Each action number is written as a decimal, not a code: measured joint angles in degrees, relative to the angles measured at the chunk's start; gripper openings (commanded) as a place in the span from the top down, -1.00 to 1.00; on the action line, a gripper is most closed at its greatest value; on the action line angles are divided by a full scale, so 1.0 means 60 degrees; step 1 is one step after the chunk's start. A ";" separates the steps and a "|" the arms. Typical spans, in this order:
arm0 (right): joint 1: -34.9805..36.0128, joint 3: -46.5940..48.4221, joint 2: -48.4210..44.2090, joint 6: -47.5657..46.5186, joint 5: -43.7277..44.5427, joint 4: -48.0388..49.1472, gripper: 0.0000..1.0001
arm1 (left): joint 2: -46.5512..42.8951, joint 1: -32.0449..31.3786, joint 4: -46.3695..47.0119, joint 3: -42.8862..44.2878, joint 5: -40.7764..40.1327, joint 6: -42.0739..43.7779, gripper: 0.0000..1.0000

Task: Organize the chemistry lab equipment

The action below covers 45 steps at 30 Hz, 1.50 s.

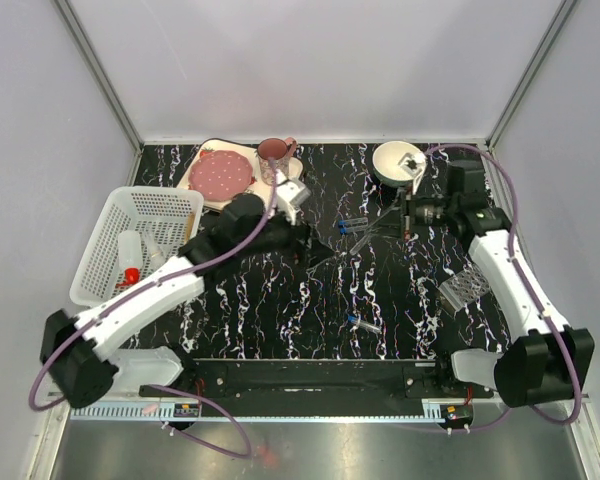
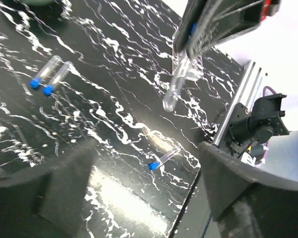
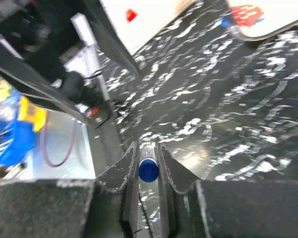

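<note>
Nearby: held tube (image 3: 148, 170), tube pair (image 2: 50, 76), lone tube (image 2: 164, 158), bowl (image 1: 383, 158).

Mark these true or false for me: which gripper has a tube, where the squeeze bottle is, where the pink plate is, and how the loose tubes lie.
1. The right gripper is shut on a blue-capped test tube. True.
2. The left gripper holds a test tube. False: its jaws stand wide open with nothing between them.
3. The white squeeze bottle lies in the white basket. True.
4. The pink plate sits in the white basket. False: it is on the strawberry-print tray.
5. Two test tubes lie side by side on the table. True.
</note>
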 measured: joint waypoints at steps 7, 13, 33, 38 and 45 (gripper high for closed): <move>-0.2153 -0.0525 -0.1297 -0.0856 0.1636 -0.0353 0.64 | -0.2561 0.1483 -0.0382 -0.0692 -0.0310 0.0426 -0.98; -0.3818 -0.0608 -0.1497 -0.2014 0.3187 -0.1089 0.64 | -0.3453 0.2222 -0.1803 -0.0933 -0.0342 0.1257 -0.98; -0.7501 -0.2743 -0.1632 -0.4430 0.6295 -0.1042 0.59 | -0.4164 0.2222 -0.2830 -0.2379 -0.0015 0.1322 -0.98; -0.7501 -0.2881 -0.1239 -0.4626 0.6641 -0.0295 0.59 | -0.4127 0.2222 -0.2783 -0.2506 0.0007 0.1220 -0.98; -0.7501 -0.3005 -0.0699 -0.4787 0.6612 0.0463 0.58 | -0.4087 0.2222 -0.2758 -0.2575 0.0011 0.1031 -0.98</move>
